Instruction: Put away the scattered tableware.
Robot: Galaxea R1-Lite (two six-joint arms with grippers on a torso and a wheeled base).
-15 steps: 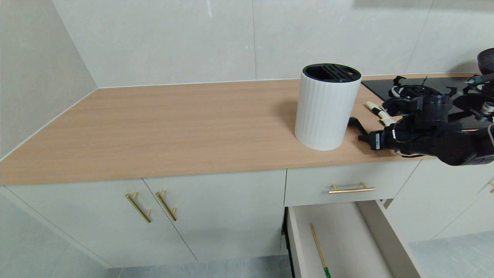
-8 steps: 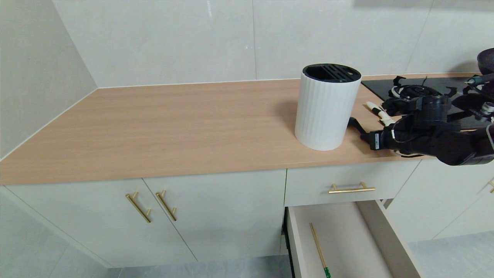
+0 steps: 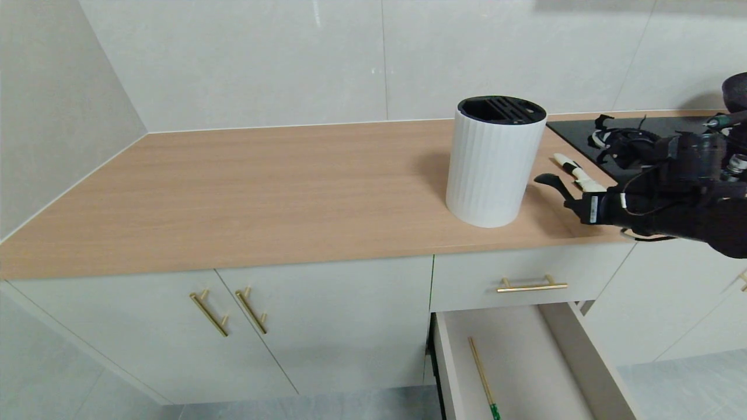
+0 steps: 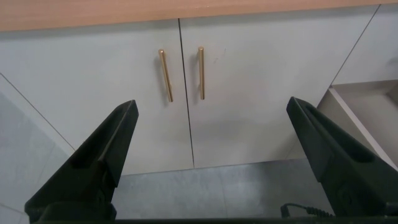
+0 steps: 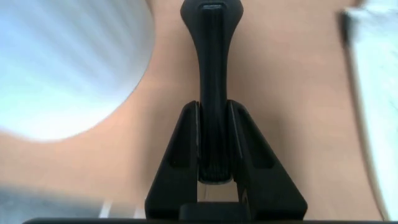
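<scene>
right claw (image 5: 212, 109) clamping black spoon

We see a wooden countertop (image 3: 262, 186) running along the tiled wall. Toward its right end a white ribbed holder (image 3: 493, 169) with a black slotted top stands upright, near the front edge. Just right of it a pale-handled utensil (image 3: 575, 172) lies flat on the wood. Beyond that, a black cooktop (image 3: 575, 131) sits at the far right.
</scene>
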